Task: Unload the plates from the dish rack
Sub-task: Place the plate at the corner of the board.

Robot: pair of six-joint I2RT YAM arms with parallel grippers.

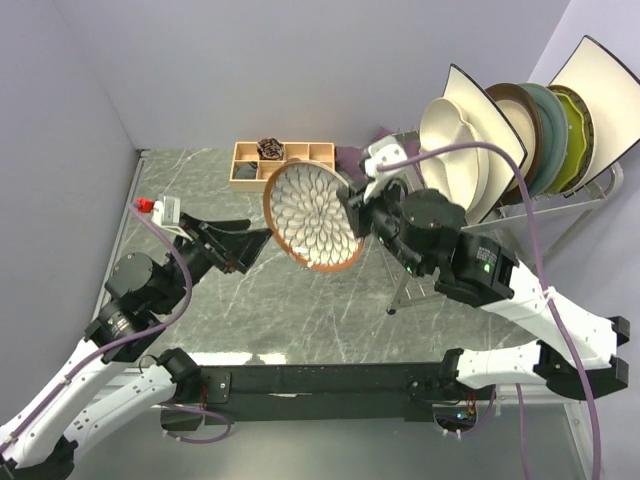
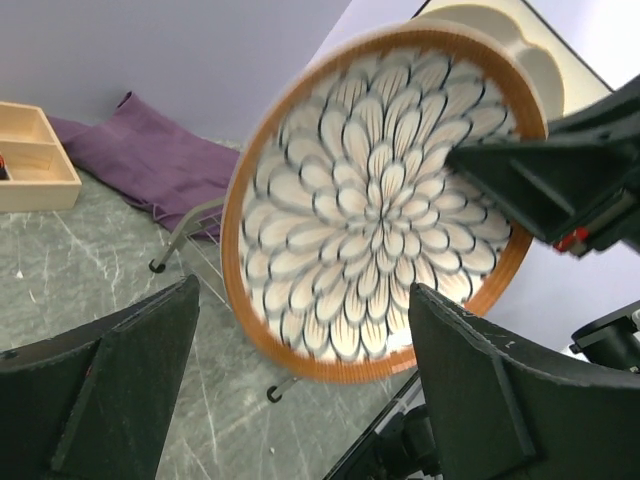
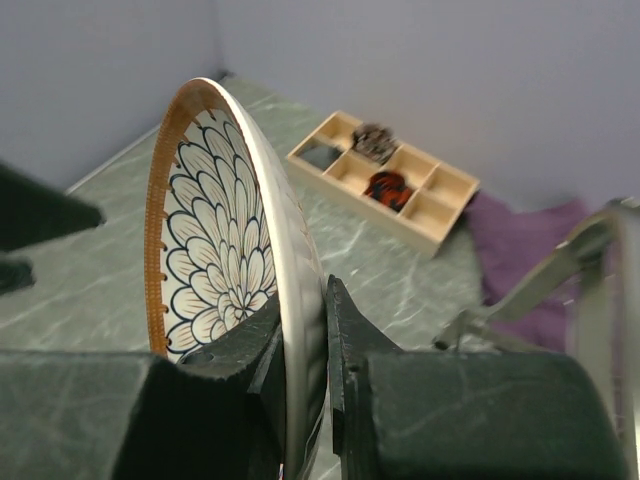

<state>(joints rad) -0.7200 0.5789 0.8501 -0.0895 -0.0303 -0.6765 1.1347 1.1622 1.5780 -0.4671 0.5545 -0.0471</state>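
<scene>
Petal-patterned plate [image 1: 313, 217] is clamped by its rim in the right pincer [image 3: 305, 340] and held on edge above the desk [image 1: 200, 185] (probably so the face is presented for a handover). The left pincer [image 1: 250, 247] is spread wide and empty, with the plate just ahead of its tips, apparently untouched. The other plates [image 1: 500, 140] are stood in the dish rack [image 1: 560, 200] behind the right pincer.

Even diffuse light, soft shadows; petal plate [image 2: 375, 215] motion-blurred in left wrist view (near fingers [image 2: 110, 400] soft too).
</scene>
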